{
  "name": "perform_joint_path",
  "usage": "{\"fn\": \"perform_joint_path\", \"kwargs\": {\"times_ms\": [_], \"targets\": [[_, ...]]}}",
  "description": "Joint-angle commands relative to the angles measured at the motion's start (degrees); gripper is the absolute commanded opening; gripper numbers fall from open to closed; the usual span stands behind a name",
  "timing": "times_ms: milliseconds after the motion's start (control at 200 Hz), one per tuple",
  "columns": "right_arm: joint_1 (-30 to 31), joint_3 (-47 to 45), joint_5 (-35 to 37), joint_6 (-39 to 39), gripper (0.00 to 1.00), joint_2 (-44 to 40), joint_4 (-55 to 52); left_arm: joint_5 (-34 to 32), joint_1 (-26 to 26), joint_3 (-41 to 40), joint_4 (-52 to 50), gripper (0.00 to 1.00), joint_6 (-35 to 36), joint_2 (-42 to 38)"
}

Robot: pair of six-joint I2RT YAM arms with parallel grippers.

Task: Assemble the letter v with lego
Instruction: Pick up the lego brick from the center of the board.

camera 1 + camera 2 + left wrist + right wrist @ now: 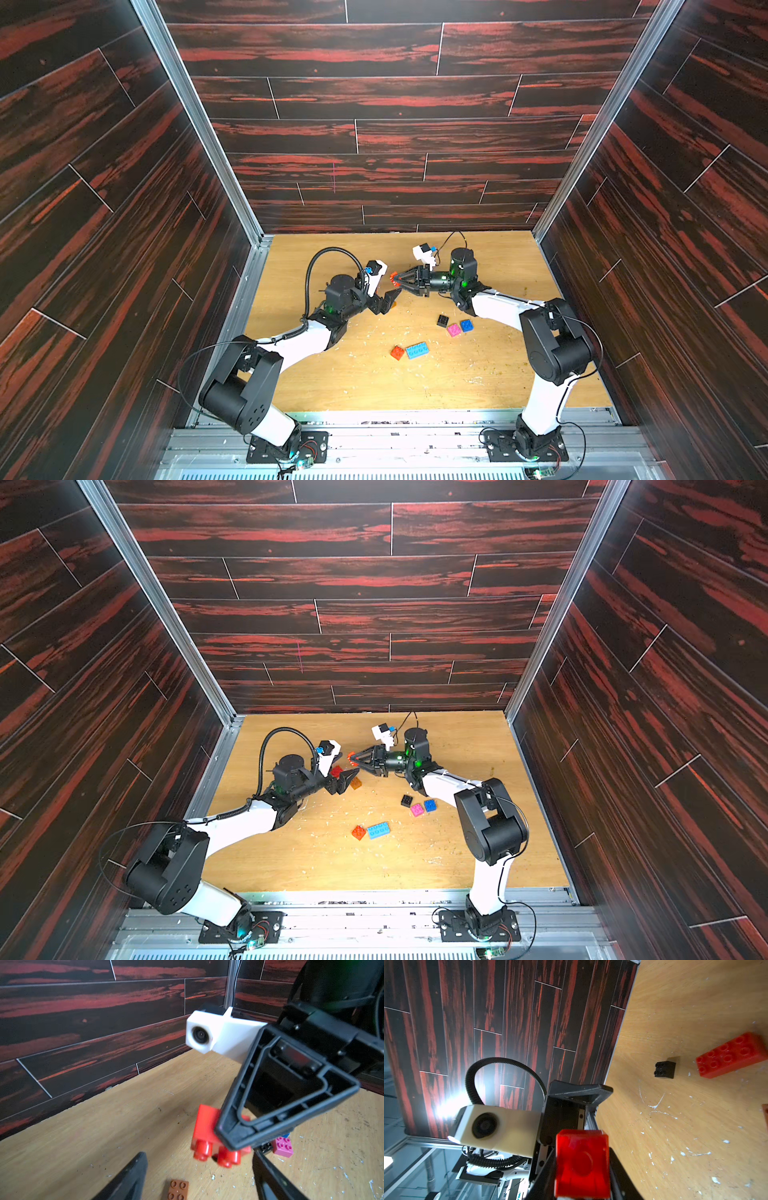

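**A:** What is the right claw (395, 281) doing?

**B:** It is clenched on a small square red plastic brick (582, 1163), held above the tan wooden tabletop (498, 374). In the left wrist view the studs point downward.

**A:** And the left claw (394, 296)?

**B:** Released. Its black fingers (133, 1176) stand spread with nothing gripped, just beside the right claw's tips.

**A:** What lies around them?

**B:** A small orange-brown studded brick (178, 1189) lies on the table under the left claw's gap. A long red brick (731, 1055) lies beneath that claw.

**A:** And the rest?

**B:** A black square brick (442, 320), a pink one (454, 330) and a blue one (466, 325) cluster near the right claw's arm. A second small red brick (397, 352) lies just beside a long light-blue brick (417, 350), well apart from both claws.
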Motion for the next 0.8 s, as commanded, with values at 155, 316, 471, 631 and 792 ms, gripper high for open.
{"fn": "perform_joint_path", "kwargs": {"times_ms": [155, 316, 471, 631, 792], "targets": [[0.01, -0.59, -2.67, 4.54, 0.35, 2.2, 6.02, 1.92, -0.77, 3.27, -1.07, 0.77, 3.09, -0.86], [0.0, -0.96, -3.29, 6.47, 0.35, 2.4, 8.95, 2.3, -0.87, 4.13, -2.99, 0.69, 4.35, -0.69], [0.01, -0.98, -4.38, 9.04, 0.36, 3.46, 11.9, 2.37, -1.0, 4.42, -3.73, 0.67, 4.7, -0.81], [0.0, -0.76, -6.04, 10.86, 0.35, 4.59, 13.46, 2.45, -1.12, 4.64, -4.49, 0.65, 5.17, -1.45], [0.0, 0.1, -7.95, 11.83, 0.35, 5.81, 14.11, 2.71, -1.13, 5.73, -6.87, 0.63, 6.61, -2.4]]}}
